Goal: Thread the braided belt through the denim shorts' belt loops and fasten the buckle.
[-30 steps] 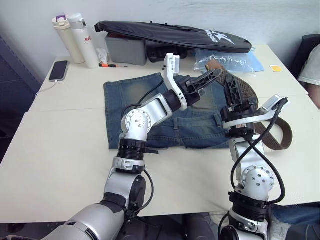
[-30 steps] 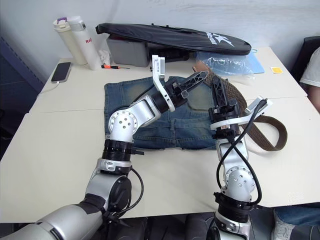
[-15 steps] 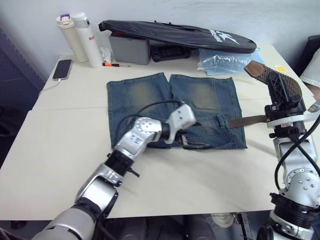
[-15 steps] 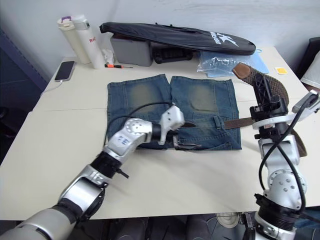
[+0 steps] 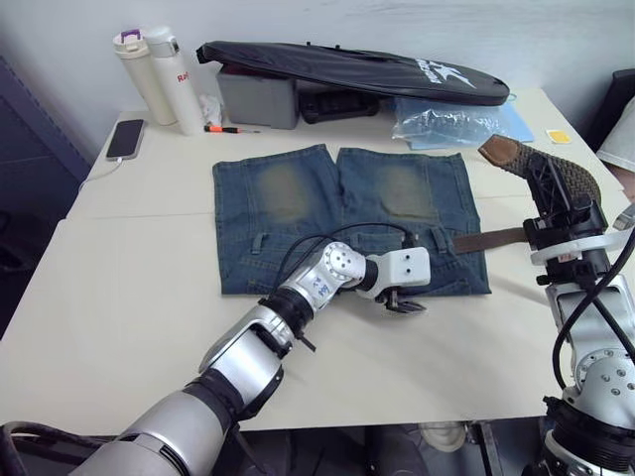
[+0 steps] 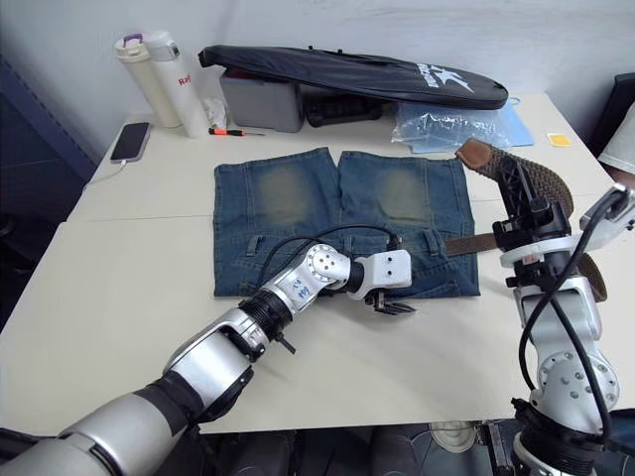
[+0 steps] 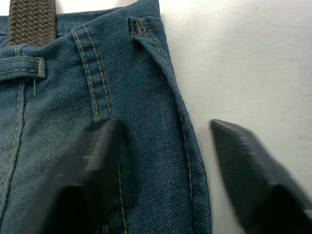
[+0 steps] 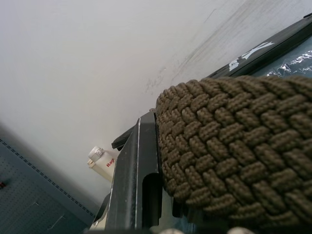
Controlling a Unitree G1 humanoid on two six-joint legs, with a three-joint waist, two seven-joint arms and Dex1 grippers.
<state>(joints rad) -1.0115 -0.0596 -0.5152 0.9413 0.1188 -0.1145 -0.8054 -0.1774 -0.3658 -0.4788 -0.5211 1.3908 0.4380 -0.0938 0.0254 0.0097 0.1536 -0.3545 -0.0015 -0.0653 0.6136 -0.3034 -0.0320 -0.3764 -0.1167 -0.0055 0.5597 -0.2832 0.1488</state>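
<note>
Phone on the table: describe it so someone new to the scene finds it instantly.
Start at the table's far left corner, where two tall white bottles stand. The phone lies flat just left of them, a dark slab with a white cable running off it, the only flat dark thing there.

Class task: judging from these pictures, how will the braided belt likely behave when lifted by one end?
Probably floppy: the braided belt arches over the right tool and droops behind it. Its woven surface looks textured, so likely grippy rather than slippery. It seems light for its length.

Red letters "Ra" show on the white bottle.
</note>
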